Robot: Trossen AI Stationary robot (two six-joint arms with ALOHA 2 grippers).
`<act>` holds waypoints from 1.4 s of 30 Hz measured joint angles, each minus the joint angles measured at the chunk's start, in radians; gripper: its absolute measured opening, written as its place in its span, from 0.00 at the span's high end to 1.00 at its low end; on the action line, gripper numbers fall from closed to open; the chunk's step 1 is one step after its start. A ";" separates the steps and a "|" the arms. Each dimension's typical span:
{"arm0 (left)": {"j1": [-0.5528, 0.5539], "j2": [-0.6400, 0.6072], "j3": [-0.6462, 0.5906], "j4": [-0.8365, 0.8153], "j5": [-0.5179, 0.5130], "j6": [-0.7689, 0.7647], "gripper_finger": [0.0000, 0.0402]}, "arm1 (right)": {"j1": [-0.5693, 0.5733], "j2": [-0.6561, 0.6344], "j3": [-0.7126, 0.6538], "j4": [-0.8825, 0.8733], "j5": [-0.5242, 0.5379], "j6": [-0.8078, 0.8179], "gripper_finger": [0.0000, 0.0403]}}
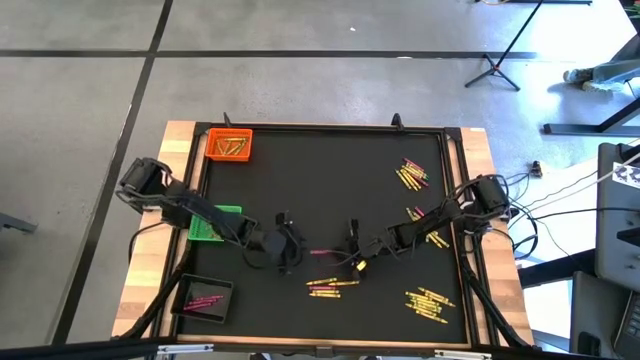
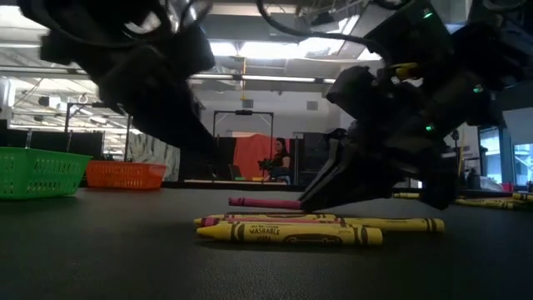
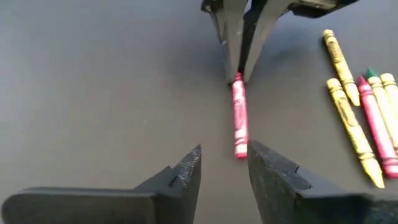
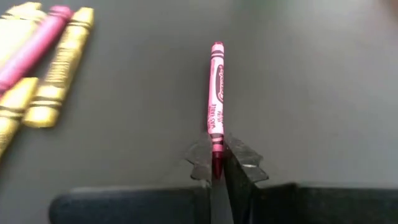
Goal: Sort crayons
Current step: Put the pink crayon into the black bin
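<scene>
A pink crayon [image 4: 216, 93] lies on the black mat [image 1: 330, 190] near the table's middle, also seen as the pink crayon [image 1: 325, 252] from above. My right gripper [image 4: 216, 163] is shut on its pointed end and comes in from the table's right. My left gripper [image 3: 224, 167] stands open just short of the crayon's blunt end [image 3: 240, 149], its fingers touching nothing. In the high view my left gripper [image 1: 293, 245] and my right gripper [image 1: 351, 248] face each other along the crayon. My right gripper pinches the pink crayon's pointed end [image 4: 216, 155] between its two fingers. The fingers slant down from the table's right and lie in line with the crayon. The crayon lies flat on the mat and stretches away from the fingers toward the left gripper.
Yellow and pink crayons [image 1: 333, 284] lie just near of the grippers. More crayons [image 1: 412, 174] lie at the far right and more crayons [image 1: 430, 302] at the near right. An orange tray [image 1: 229, 145], a green tray [image 1: 210, 225] and a black tray [image 1: 205, 298] stand along the left.
</scene>
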 joint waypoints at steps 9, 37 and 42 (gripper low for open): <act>0.092 0.000 0.000 0.014 0.027 0.079 0.60 | -0.067 0.000 0.000 0.027 0.001 0.005 0.97; 0.154 0.131 0.001 0.198 0.183 0.198 0.82 | -0.071 -0.004 0.001 0.115 0.019 -0.025 0.96; 0.152 0.131 0.001 0.212 0.175 0.212 0.97 | -0.069 -0.004 0.001 0.111 0.018 -0.010 0.95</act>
